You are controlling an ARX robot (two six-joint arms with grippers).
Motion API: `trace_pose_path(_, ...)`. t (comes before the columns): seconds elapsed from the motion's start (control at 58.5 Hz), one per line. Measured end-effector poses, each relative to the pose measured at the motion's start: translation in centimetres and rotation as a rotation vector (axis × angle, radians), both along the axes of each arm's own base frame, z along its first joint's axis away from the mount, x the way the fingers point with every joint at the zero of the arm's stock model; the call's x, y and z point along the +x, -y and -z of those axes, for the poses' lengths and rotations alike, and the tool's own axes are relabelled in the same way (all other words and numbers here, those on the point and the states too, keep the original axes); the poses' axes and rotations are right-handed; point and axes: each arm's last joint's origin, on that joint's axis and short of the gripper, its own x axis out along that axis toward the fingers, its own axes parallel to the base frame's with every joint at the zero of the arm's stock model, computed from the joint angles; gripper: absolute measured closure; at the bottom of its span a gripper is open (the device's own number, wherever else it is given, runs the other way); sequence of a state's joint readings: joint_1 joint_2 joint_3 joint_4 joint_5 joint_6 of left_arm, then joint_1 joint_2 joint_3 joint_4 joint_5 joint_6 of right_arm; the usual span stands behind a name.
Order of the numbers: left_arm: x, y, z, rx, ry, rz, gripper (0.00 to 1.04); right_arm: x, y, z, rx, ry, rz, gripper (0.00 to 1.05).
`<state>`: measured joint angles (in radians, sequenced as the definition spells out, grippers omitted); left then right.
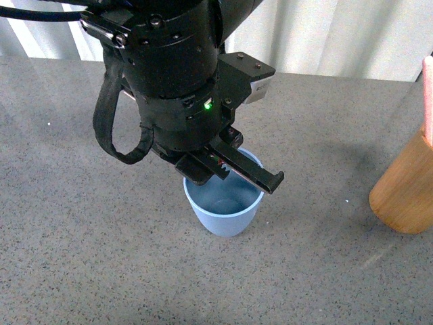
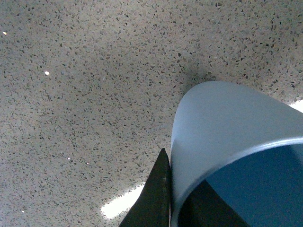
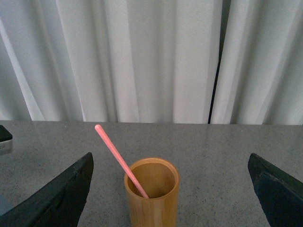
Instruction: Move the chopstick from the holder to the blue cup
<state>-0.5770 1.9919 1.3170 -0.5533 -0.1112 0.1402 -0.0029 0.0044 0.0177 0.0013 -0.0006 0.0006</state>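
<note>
The light blue cup [image 1: 224, 206] stands upright on the grey table, with my left gripper [image 1: 226, 172] shut on its far rim. In the left wrist view the blue cup [image 2: 222, 127] fills the frame's lower right, one dark finger [image 2: 154, 198] pressed against its outer wall and the other inside it. The tan wooden holder [image 3: 151, 194] stands between the wide-apart fingers of my open right gripper [image 3: 170, 194], some way off from them. A single pink chopstick [image 3: 118, 158] leans out of the holder. In the front view the holder [image 1: 406, 186] sits at the right edge with the chopstick [image 1: 427, 95] rising from it.
White curtains [image 3: 142, 56] hang behind the far edge of the speckled grey table [image 1: 81, 257]. My left arm's black body and a looped cable [image 1: 118, 128] hang above the cup.
</note>
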Motion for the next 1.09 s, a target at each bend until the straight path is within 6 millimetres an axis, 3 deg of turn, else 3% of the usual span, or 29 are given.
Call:
trace_pose_path(0.308, -0.2, 1.1, 0.5, -0.007, -0.015, 0.012, 1.01, 0.0, 0.0, 0.0, 0.000, 0.000, 0.000, 0.10)
trace_pose_path(0.65, 0.1, 1.4, 0.0, -0.045, -0.008, -0.016, 0.53, 0.0, 0.0, 0.0, 0.000, 0.000, 0.000, 0.10)
trace_pose_path(0.957, 0.7, 0.0, -1.7, -0.074, 0.031, -0.061, 0.06, 0.0, 0.0, 0.0, 0.000, 0.000, 0.000, 0.10)
trace_pose_path(1.094, 0.8, -1.3, -3.2, -0.090, 0.056, -0.090, 0.07, 0.0, 0.0, 0.0, 0.000, 0.000, 0.000, 0.10)
